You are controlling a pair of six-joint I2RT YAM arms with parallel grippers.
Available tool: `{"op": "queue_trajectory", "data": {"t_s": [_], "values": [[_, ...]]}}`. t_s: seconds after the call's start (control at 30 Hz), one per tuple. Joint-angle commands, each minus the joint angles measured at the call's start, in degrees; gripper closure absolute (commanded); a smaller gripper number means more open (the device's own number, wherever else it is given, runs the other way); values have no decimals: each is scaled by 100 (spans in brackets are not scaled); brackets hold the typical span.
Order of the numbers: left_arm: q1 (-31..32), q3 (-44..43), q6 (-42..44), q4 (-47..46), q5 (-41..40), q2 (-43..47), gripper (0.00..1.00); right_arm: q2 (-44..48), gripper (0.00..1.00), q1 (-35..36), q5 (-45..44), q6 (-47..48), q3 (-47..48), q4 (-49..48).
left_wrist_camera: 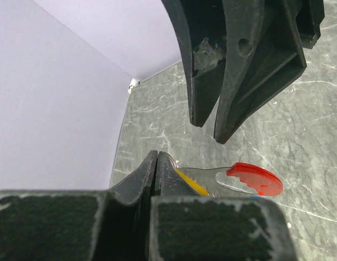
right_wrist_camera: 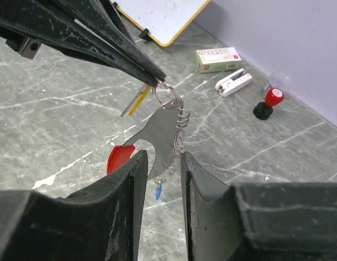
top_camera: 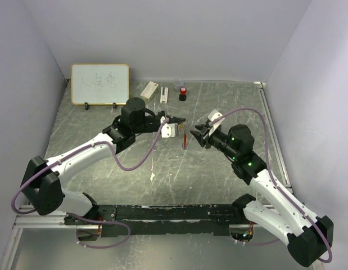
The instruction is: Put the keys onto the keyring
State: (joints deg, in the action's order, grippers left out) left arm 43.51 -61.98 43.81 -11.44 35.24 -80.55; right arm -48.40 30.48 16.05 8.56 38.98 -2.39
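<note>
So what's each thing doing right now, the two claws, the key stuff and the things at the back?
left gripper: shut, pinching the keyring's top.
right gripper: open, jaws just short of the dangling keyring.
keyring: hanging in the air, red tag low.
tan key: hanging beside the left fingertips.
blue key: dangling lowest.
red stamp: standing upright.
white box: lying flat.
whiteboard: propped upright.
</note>
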Motion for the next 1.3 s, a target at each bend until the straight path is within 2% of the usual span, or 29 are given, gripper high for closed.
{"op": "queue_trajectory", "data": {"t_s": [0.0, 0.3, 0.67, 1.27], "values": [[-116, 82, -181, -421, 432, 244, 94, 173, 69, -176, 510, -119, -187, -932], [-158, 290, -331, -536, 751, 370, 93, 47, 70, -384, 1279, -203, -497, -1831], [-170, 381, -400, -545, 1023, 445, 93, -460, 69, -462, 1813, -149, -334, -2006], [-182, 405, -458, -529, 1310, 400, 93, -643, 72, -534, 2201, -58, -231, -2051]]}}
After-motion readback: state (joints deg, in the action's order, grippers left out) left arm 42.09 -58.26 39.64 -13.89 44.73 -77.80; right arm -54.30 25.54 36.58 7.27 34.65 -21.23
